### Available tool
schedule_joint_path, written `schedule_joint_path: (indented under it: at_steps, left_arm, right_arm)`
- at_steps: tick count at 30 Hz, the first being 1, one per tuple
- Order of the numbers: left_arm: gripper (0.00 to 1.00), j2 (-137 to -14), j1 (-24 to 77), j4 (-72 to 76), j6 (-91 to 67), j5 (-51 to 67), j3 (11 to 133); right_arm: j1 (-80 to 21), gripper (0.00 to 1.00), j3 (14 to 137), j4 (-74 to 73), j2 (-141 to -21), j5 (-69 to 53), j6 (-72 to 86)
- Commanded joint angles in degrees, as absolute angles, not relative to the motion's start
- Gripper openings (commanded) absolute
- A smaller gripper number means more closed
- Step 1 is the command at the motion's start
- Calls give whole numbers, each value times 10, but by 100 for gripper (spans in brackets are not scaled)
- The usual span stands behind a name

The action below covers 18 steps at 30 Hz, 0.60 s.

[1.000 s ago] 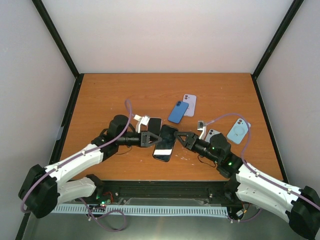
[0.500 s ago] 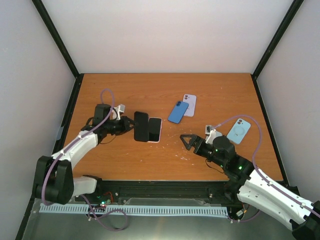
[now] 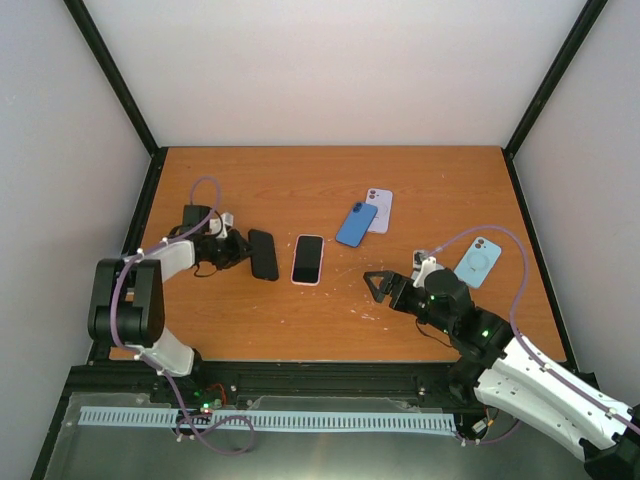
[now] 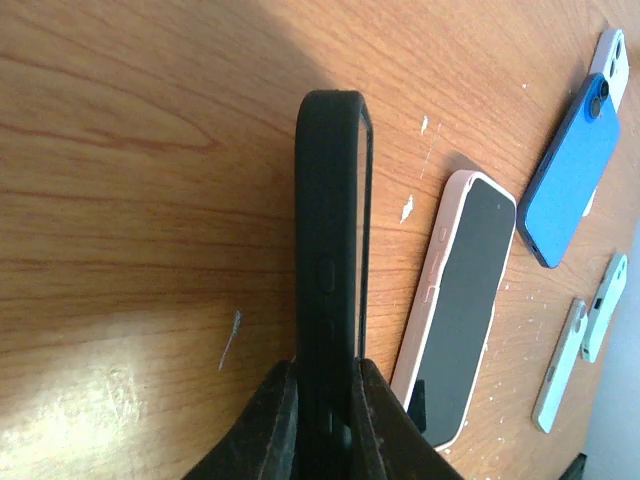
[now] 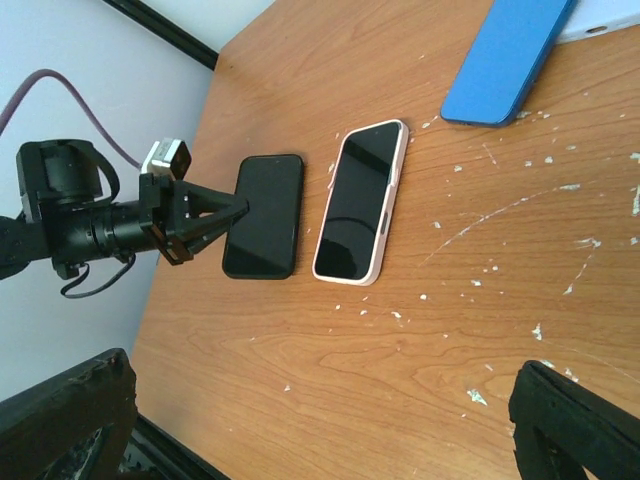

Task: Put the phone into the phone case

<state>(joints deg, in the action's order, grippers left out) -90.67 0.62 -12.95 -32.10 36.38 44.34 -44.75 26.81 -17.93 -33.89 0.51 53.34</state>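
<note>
The left gripper [image 3: 238,250] has swung the black cased phone [image 3: 263,254] leftward and clamps its long side, down at the surface [image 3: 300,180] beside the pink phone [image 3: 308,259]. The right gripper [image 3: 372,284] gapes wide, empty.

The black case [image 4: 328,250] looks matt, perhaps rubbery, the phone [image 4: 462,300] glossy-screened, the wood table [image 4: 150,150] smooth, white-flecked.

- One black rubbery rectangular phone case [image 3: 263,254].
- One dark-screened phone in a pale pink shell [image 3: 308,259].
- One bright blue phone-shaped slab [image 3: 356,224], back up.
- One lavender phone-shaped slab [image 3: 380,205] with twin lenses.
- One light-blue phone case with a ring on its back [image 3: 478,262].
- Possibly one more pale slab [image 4: 557,368], seen only at a low angle from the left wrist.
</note>
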Motion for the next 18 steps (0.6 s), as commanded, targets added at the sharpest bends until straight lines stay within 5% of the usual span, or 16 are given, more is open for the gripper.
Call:
schedule_joint_path:
  at_steps: [1, 6, 18]
  left_arm:
    - [4, -934, 3, -97, -313, 386, 461]
    - [16, -956, 2, -101, -312, 370, 465]
    - [80, -895, 2, -162, -315, 295, 472]
  right_arm:
    - [-448, 100, 294, -220, -348, 31, 510]
    - [-448, 100, 296, -241, -358, 52, 511]
    - [-444, 100, 348, -330, -429, 143, 487]
